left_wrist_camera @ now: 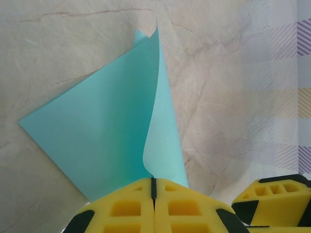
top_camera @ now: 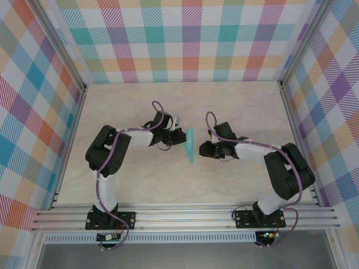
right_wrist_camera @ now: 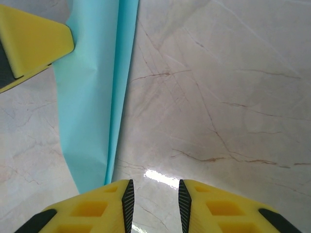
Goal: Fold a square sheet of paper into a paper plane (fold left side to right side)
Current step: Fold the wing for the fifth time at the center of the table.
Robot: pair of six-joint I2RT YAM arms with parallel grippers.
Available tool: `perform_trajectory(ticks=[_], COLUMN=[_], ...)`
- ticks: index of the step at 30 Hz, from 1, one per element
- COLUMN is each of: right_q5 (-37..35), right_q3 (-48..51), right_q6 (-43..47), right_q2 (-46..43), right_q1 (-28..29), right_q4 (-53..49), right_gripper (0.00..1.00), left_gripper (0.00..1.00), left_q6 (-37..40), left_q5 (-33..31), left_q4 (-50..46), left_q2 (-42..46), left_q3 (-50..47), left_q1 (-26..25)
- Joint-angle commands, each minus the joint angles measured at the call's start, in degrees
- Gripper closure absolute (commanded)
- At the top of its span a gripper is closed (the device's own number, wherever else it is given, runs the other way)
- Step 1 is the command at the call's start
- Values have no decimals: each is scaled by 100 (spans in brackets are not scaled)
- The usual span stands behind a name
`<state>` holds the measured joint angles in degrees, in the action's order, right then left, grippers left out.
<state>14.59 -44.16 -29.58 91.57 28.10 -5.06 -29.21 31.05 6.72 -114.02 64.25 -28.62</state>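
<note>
My left gripper (left_wrist_camera: 153,188): clamped on the square sheet of paper (left_wrist_camera: 102,131).
My right gripper (right_wrist_camera: 155,196): parted, empty; sheet just to its left.

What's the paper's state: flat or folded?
Folded over, loosely: in the left wrist view the sheet of paper shows two layers, one curling, pinched in the shut left tool.

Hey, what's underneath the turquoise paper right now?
The marble tabletop surrounds the turquoise paper, which the left gripper pinches at its near edge. The patch directly beneath the sheet is covered, so what lies there cannot be seen.
</note>
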Motion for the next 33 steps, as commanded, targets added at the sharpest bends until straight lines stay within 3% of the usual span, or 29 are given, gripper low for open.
perform_trajectory(ticks=[1,17,33], right_q5=[263,671,1550], right_q3=[39,-107,-646], right_q6=[-30,-40,-729], right_q2=[96,226,688], right_q1=[-24,-24,-191], right_q4=[205,269,649], right_gripper=[70,73,74], left_gripper=[96,96,96], left_q6=[217,267,284], left_q5=[64,81,182], left_q4=[-254,-244,-290], left_q2=[237,-194,-430], left_q3=[-93,60,298], left_q1=[85,96,94])
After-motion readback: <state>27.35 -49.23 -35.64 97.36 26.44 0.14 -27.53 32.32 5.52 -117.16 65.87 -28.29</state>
